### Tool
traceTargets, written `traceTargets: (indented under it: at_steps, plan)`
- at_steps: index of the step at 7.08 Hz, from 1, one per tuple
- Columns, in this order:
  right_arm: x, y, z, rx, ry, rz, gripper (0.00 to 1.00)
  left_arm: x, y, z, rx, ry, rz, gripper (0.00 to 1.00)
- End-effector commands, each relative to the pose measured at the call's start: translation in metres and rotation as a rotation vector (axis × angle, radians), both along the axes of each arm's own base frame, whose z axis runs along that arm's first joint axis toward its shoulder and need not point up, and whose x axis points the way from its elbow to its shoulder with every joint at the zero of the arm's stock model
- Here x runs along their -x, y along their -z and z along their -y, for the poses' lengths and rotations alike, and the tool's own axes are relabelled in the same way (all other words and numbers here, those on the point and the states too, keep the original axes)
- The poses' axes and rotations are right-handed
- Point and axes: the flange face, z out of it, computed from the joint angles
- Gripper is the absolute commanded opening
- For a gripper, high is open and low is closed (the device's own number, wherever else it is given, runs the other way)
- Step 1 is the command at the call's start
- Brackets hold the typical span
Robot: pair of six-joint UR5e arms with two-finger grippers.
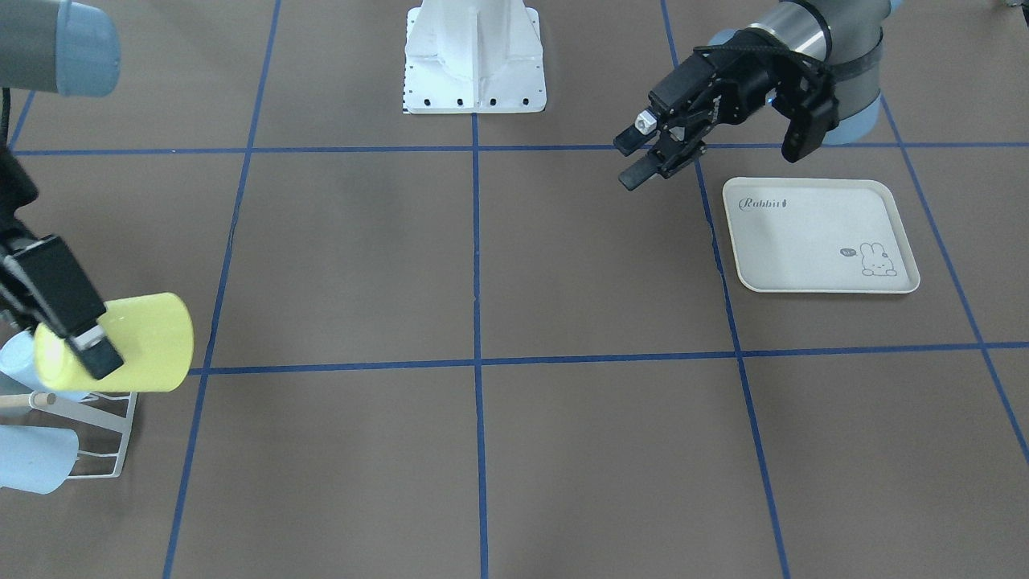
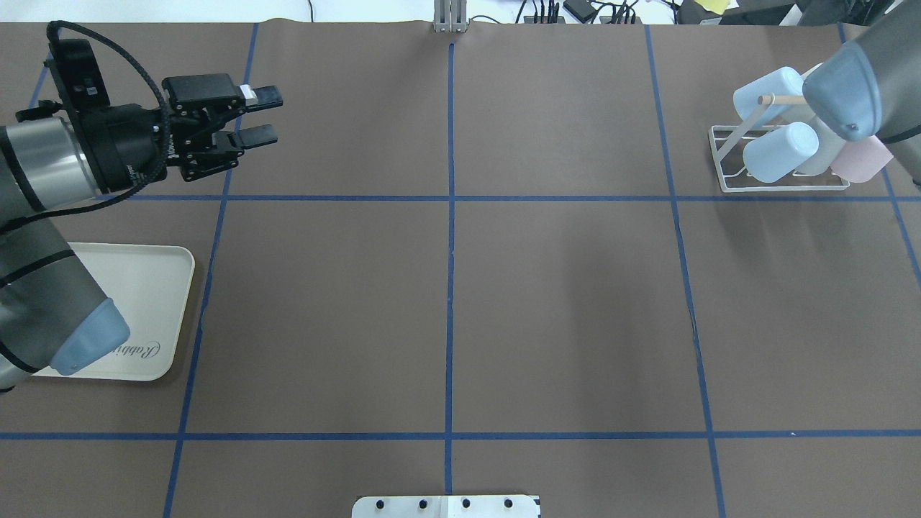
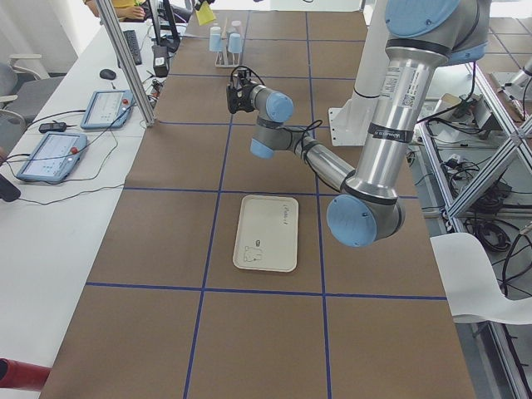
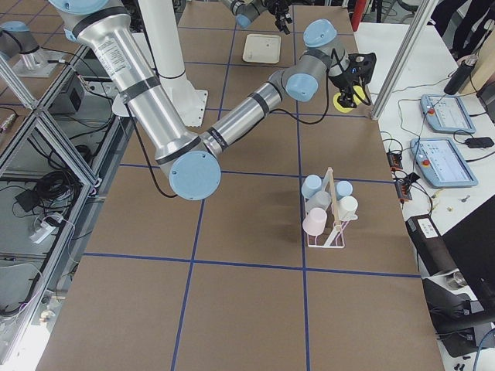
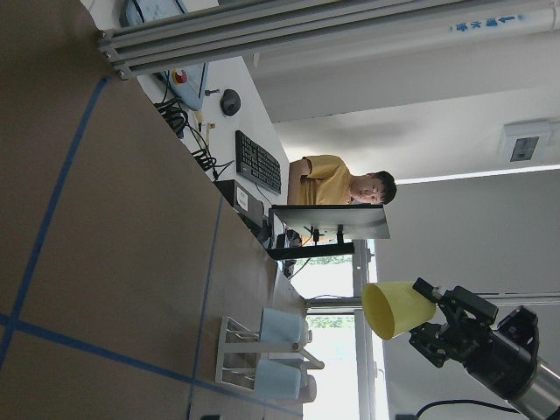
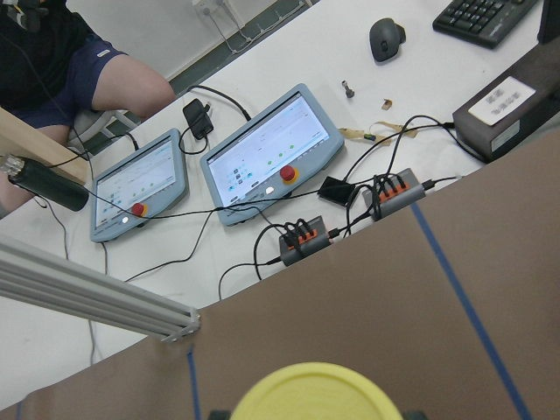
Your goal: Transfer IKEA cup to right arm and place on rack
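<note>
The right gripper is clamped on the yellow plastic cup. One black finger lies across the cup's outer wall near its narrower, closed end; the other finger is hidden. The cup hangs in the air, tilted rather than upright. Its closed base points toward the robot's right, and its wider open mouth points toward the table's middle and, by the left wrist view, partly downward. How steep the tilt is I cannot tell.

Roughly underneath stands the small white wire-frame rack, its light wooden peg jutting out below the cup's base end. So the target lies downward from the gripper, and the right arm is the only one near it. I judge the coming move to be a descent that brings the open mouth over a free prong, and the wrist may need turning so that the mouth leads.

The rack holds other cups: two pale blue plastic cups, an off-white cup and a pink cup. The right-end view seems to show five in all. Free room looks scarce, so nudging a neighbour is the risk.

Well apart, across the brown table with its blue tape grid, the left gripper hovers with its jaws partly apart and nothing between them. It is high above the table, well away from the cream rabbit-print tray.
</note>
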Motion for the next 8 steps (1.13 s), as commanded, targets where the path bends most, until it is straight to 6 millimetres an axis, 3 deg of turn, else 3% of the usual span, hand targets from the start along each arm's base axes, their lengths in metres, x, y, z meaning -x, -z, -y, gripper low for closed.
traceTargets:
  at_steps: [1,2,4,6,8]
  plan:
    - [-0.053,-0.08,0.044,-0.052,0.088,-0.244,0.0,0.011,-0.013,0.005,-0.02,0.004,0.062,0.73]
    - [-0.068,-0.118,0.048,-0.06,0.139,-0.324,0.0,0.011,-0.014,0.004,-0.019,0.003,0.063,0.73]
    - [-0.086,-0.167,0.044,-0.068,0.215,-0.414,0.0,0.01,-0.015,0.004,-0.018,0.002,0.064,0.73]
    - [-0.096,-0.207,0.044,-0.054,0.206,-0.419,0.0,0.009,-0.015,0.004,-0.017,-0.001,0.065,0.73]
    - [-0.099,-0.229,0.054,-0.023,0.209,-0.423,0.0,0.008,-0.014,0.004,-0.019,-0.001,0.062,0.73]
